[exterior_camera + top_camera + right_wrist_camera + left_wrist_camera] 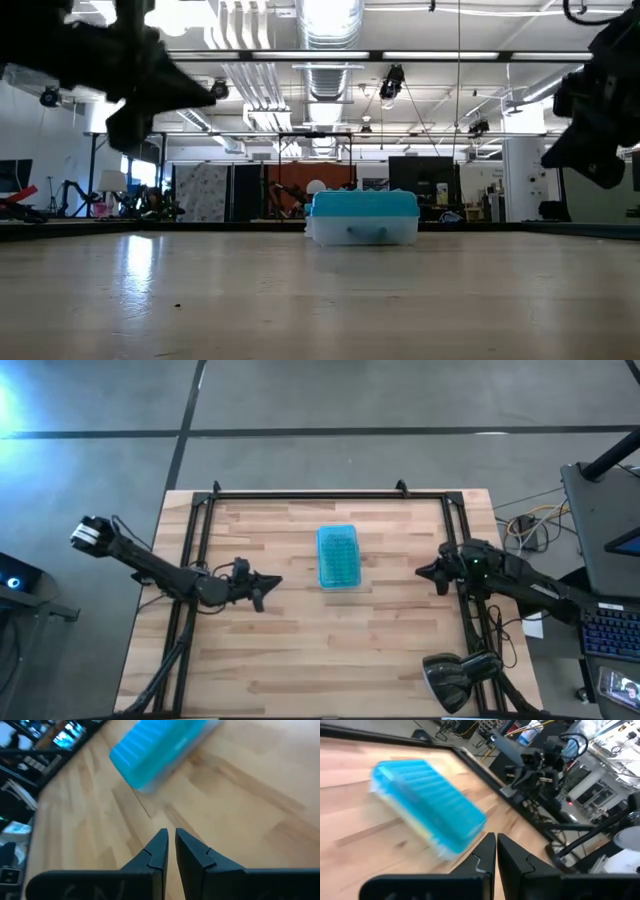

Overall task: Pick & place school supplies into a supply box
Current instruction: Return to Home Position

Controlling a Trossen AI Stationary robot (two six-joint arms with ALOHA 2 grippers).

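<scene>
The left gripper (262, 592) hangs over the table with its two dark, angular fingers (485, 857) drawn together to a thin slit and nothing held between them. The right gripper (437, 573) on the far side is the same, with matte black fingers (192, 852) pressed nearly tip to tip, empty. Between the two, well apart from each and ahead of both sets of fingertips, lies the supply box (338, 557) — a small rectangle with rounded corners, closed. Its teal-blue lid is ribbed with fine ridges and sits on a cloudy, translucent tray half; what is inside cannot be made out. Under both grippers and the box spreads the table (300, 650) — pale wooden planks joined edge to edge, smooth with a soft sheen. Thin black metal rails (300, 495) frame the table's far side.
</scene>
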